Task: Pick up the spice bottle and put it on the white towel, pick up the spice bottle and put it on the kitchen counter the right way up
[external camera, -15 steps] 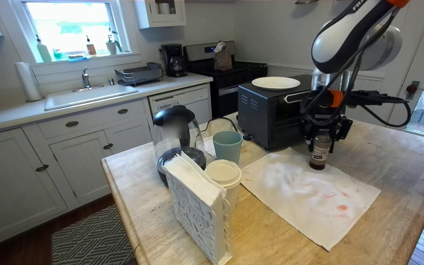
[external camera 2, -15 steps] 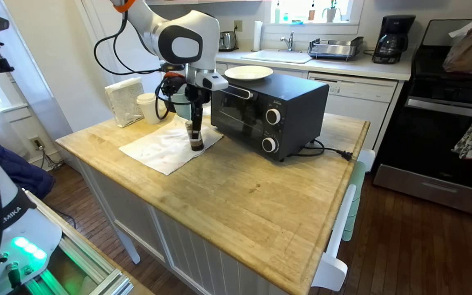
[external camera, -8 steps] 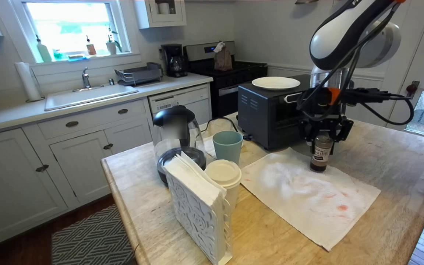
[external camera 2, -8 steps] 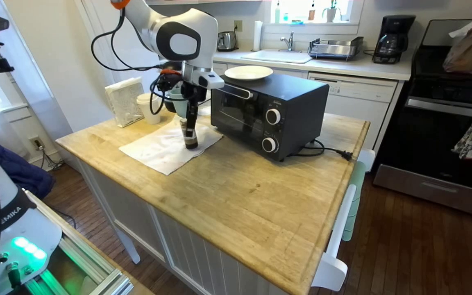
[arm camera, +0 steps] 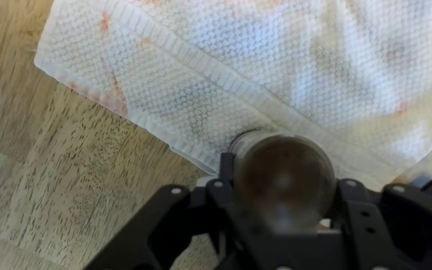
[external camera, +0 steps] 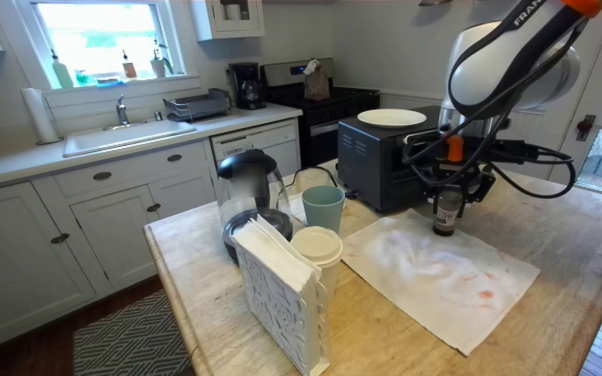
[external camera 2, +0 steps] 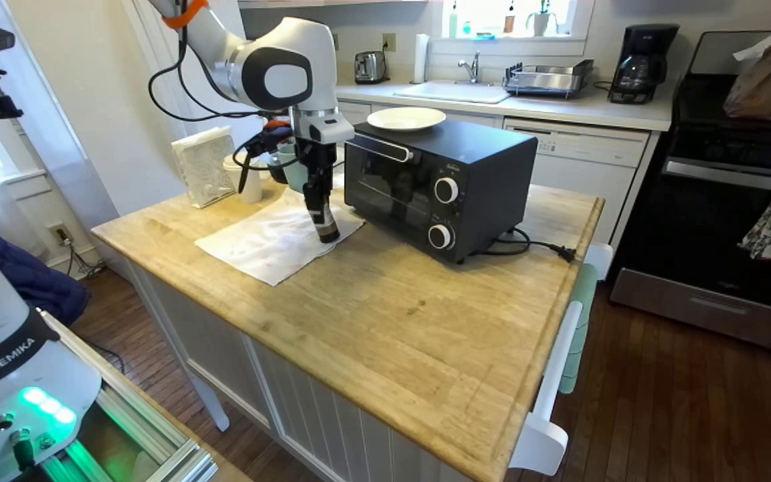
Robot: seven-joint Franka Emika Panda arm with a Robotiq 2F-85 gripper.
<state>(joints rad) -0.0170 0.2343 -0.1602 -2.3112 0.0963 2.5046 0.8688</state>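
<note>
Two fingers (arm camera: 226, 168) clasp the spice bottle (external camera: 446, 216) between them, lower end projecting beneath.

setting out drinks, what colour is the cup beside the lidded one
Muted teal; the cup shows best in an exterior view.

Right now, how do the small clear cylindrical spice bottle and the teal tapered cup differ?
The spice bottle is held in the gripper; the teal cup stands free. The bottle is clear and labelled; the cup is opaque. The bottle is narrower than the cup. Both are round.
</note>
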